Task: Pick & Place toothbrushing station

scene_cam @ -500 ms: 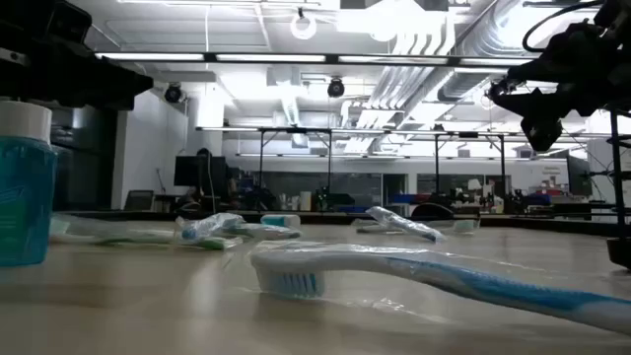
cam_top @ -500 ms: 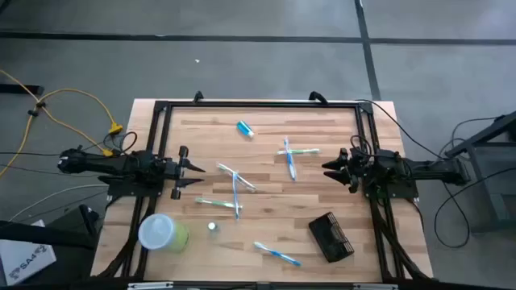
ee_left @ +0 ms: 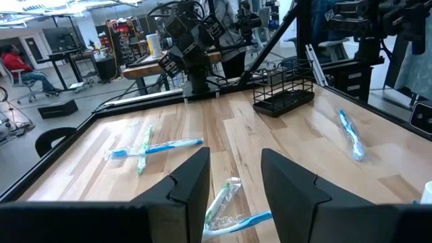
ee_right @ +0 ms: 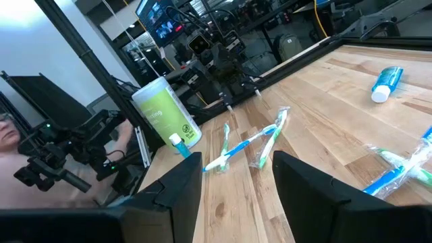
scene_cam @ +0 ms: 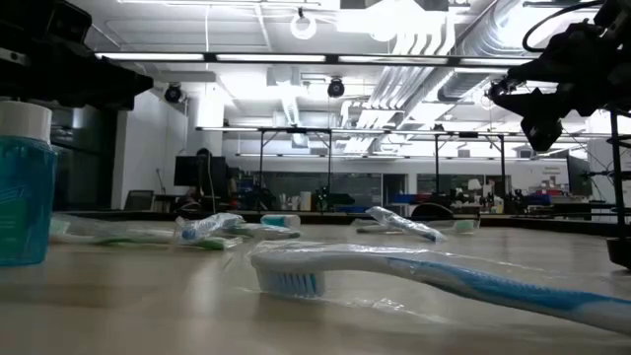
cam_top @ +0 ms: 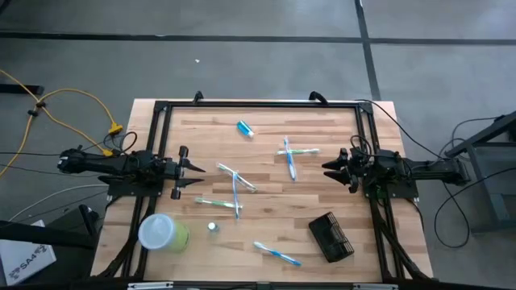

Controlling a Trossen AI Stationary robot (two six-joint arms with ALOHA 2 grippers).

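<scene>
The toothbrushing station [cam_top: 331, 237], a small black wire holder, stands on its base at the table's near right, also seen in the left wrist view [ee_left: 283, 89]. My left gripper [cam_top: 199, 171] hovers open at the table's left side, pointing right, with wrapped toothbrushes [cam_top: 235, 180] lying ahead of it. My right gripper [cam_top: 326, 168] hovers open at the right side, pointing left toward a crossed pair of toothbrushes [cam_top: 290, 154]. Neither has anything between its fingers [ee_left: 194, 183] [ee_right: 181, 190].
A lime-green cup with a whitish lid [cam_top: 164, 233] lies at the near left, with a small blue bottle [ee_right: 177, 144] beside it. A toothpaste tube [cam_top: 245, 128] lies toward the far edge. Another toothbrush [cam_top: 276, 254] lies near the front edge. A black frame [cam_top: 258, 103] borders the table.
</scene>
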